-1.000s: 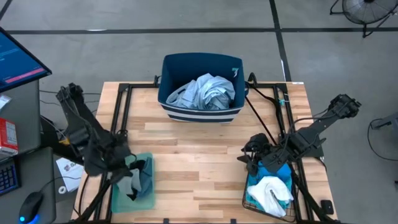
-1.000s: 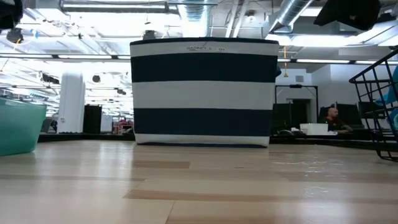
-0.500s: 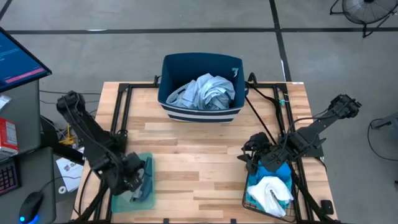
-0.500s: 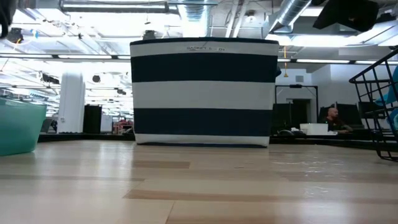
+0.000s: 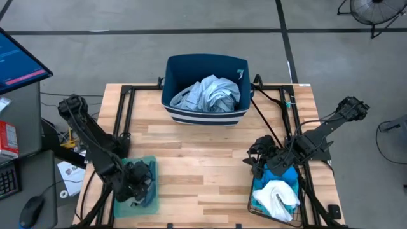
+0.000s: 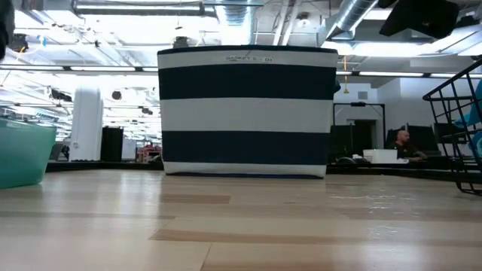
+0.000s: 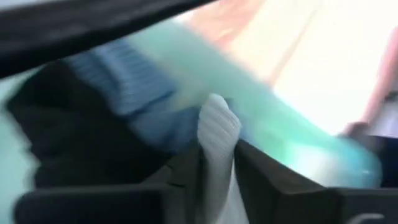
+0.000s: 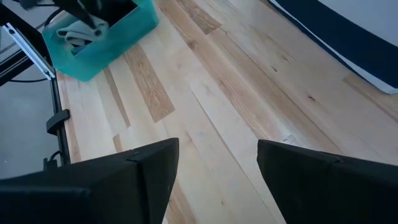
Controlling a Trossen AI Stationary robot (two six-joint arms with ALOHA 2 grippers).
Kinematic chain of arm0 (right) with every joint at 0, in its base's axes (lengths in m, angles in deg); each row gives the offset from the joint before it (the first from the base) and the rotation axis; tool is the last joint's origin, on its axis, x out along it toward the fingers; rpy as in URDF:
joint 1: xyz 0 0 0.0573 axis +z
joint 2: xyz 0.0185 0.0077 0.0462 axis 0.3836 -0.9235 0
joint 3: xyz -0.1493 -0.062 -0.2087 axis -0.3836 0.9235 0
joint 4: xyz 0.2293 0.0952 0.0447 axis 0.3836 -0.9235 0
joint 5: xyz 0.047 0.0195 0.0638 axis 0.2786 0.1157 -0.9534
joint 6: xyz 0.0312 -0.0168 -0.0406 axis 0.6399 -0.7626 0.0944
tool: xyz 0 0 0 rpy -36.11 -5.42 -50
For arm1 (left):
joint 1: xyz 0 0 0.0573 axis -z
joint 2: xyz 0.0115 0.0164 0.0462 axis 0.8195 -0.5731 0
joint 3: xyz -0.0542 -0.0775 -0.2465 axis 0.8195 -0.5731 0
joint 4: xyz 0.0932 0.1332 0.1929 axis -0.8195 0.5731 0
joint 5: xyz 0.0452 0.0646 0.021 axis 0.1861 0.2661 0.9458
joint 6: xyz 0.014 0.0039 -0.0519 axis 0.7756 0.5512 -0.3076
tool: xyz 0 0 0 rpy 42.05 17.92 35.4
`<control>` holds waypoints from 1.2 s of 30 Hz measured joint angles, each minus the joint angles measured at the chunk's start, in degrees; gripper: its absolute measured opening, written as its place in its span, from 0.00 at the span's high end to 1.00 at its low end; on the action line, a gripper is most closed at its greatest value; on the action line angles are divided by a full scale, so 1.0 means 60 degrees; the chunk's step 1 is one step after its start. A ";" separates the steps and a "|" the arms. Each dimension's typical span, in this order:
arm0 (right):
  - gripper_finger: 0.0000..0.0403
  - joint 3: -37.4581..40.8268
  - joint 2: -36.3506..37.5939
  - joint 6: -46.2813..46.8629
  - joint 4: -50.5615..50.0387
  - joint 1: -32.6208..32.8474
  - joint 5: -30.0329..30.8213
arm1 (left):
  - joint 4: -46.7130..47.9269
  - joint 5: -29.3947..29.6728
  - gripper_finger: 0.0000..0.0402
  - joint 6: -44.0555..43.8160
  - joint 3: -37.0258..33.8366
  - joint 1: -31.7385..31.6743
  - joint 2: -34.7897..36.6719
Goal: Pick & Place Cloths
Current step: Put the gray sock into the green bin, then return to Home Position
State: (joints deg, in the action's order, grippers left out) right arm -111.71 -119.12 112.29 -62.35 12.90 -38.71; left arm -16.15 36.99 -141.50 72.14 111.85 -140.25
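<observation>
My left gripper (image 5: 137, 187) is down inside the pale green tray (image 5: 152, 162) at the table's near left. In the left wrist view it (image 7: 217, 152) is opening around a white ribbed cloth (image 7: 217, 127). A grey-blue cloth (image 7: 124, 81) and a small black cloth (image 7: 62, 137) lie in the tray beside it. My right gripper (image 5: 254, 160) hangs open over bare wood, left of a wire basket (image 5: 254, 207) that holds a turquoise cloth (image 5: 283, 175) and a white cloth (image 5: 276, 194). A pale blue-white shirt (image 5: 210, 94) lies bunched in the navy striped bin (image 5: 178, 63). My left gripper has a raised fold of the white ribbed cloth (image 7: 219, 143) between its two parted fingers (image 7: 261, 177), coming from above into the tray. The fold stands up between the fingertips. The rest of that cloth is hidden below the fingers.
The striped bin (image 6: 247, 113) stands at the far middle of the table. The tray (image 6: 22, 154) and the wire basket (image 6: 459, 120) flank a wide stretch of open wood (image 8: 217, 93). Black frame rails run along both table sides. A desk with a monitor stands to the left.
My left arm has swung toward the table's near edge and lowered its gripper into the green tray, so that it now covers the cloths that showed there a second ago. My right arm has kept still.
</observation>
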 joint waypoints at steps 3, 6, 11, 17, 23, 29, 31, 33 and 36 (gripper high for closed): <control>0.47 0.0000 0.0000 0.0000 0.0003 0.0000 0.0000 | -0.0489 0.0330 0.70 0.0049 0.0003 -0.0005 0.0836; 0.47 0.0000 0.0000 0.0000 0.0007 0.0004 0.0000 | -0.0892 0.0594 0.59 0.0060 0.0003 -0.0007 0.1847; 0.47 0.0000 0.0000 -0.0004 0.0012 0.0004 0.0000 | -0.1290 0.0815 0.48 -0.0050 0.0003 -0.0007 0.3494; 0.47 0.0001 0.0045 -0.1056 0.1061 0.0004 0.0000 | -0.3639 0.3011 0.58 0.3128 0.0007 -0.0007 0.4883; 0.60 0.0001 0.0910 -0.5026 0.4414 0.0026 0.0542 | -0.7079 0.5804 0.90 1.0323 0.0007 -0.0007 0.5380; 0.95 -0.0387 0.3017 -0.8042 0.4697 -0.0141 0.1893 | -0.9293 0.6126 0.99 1.5134 0.0007 -0.0007 0.6126; 0.97 -0.0385 0.3835 -0.8630 0.4677 -0.0208 0.1932 | -0.9305 0.5966 1.00 1.5621 0.0007 -0.0007 0.6561; 0.97 -0.0279 0.4525 -0.8923 0.4586 -0.0243 0.2075 | -0.9285 0.5768 1.00 1.5935 0.0007 -0.0007 0.6919; 0.99 -0.0017 0.5558 -0.8935 0.3775 -0.0267 0.2315 | -0.8946 0.5365 1.00 1.5985 -0.0048 -0.0007 0.7370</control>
State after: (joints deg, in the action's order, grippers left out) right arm -111.81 -85.77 58.68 -39.70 11.30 -24.82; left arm -69.82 69.18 -45.59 71.85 111.81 -96.03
